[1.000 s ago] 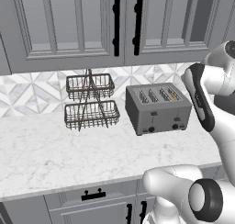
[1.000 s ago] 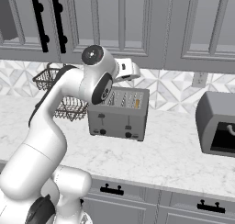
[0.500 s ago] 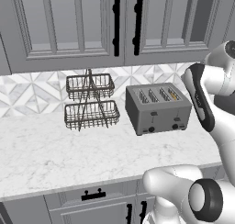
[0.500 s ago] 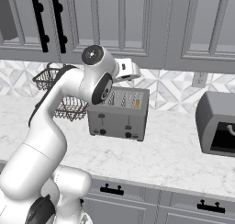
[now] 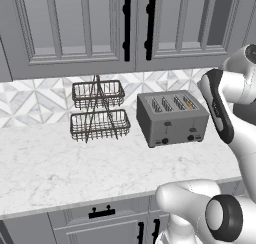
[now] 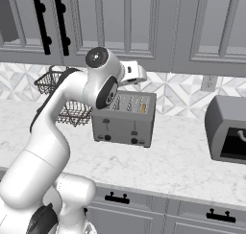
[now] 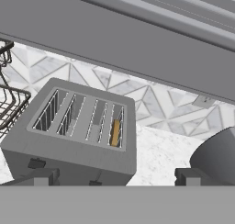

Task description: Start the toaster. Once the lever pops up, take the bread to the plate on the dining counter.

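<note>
Nothing changed over the last second: gripper [image 7: 112, 177] parked, jaws wide open, above toaster [image 7: 73, 136]; bread [image 7: 115, 132] at two o'clock, right lever pressed.

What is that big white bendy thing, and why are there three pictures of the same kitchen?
It's a robot arm that works in a pretend kitchen. Two cameras sit behind it, one on each side. The third rides on its hand, looking down past its open, empty gripper. On the marble worktop stand a grey toaster and a wire basket rack. A slice of bread sits in the toaster's end slot. A dark grey appliance stands to the right.
</note>
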Motion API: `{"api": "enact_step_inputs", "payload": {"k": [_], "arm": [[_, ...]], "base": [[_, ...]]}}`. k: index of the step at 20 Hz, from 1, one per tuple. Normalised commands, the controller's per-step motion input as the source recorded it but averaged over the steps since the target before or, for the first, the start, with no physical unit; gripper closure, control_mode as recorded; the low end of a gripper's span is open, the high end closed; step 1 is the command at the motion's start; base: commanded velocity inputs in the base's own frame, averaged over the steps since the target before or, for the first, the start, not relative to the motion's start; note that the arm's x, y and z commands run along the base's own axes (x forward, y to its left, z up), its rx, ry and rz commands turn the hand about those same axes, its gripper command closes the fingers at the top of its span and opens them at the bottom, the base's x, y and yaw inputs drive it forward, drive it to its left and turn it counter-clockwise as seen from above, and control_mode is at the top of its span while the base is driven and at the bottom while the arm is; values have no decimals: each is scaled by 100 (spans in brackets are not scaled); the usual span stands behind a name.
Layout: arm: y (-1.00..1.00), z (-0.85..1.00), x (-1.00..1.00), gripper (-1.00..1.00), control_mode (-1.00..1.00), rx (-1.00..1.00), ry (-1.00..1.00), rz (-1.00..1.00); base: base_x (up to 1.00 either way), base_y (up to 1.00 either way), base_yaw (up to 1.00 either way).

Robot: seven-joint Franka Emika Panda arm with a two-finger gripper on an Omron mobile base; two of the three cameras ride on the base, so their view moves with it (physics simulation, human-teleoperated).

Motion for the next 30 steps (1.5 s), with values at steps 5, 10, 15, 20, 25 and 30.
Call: {"api": "enact_step_inputs", "payload": {"k": [5, 10, 15, 20, 25, 30], "arm": [[0, 0, 0, -100, -100, 0, 0, 0], [0, 0, 0, -100, -100, 0, 0, 0], [0, 0, 0, -100, -100, 0, 0, 0], [0, 0, 0, -100, -100, 0, 0, 0], [0, 0, 0, -100, -100, 0, 0, 0], [0, 0, 0, -100, -100, 0, 0, 0]], "base": [[0, 0, 0], [0, 0, 0], [0, 0, 0], [0, 0, 0], [0, 0, 0], [0, 0, 0]]}}
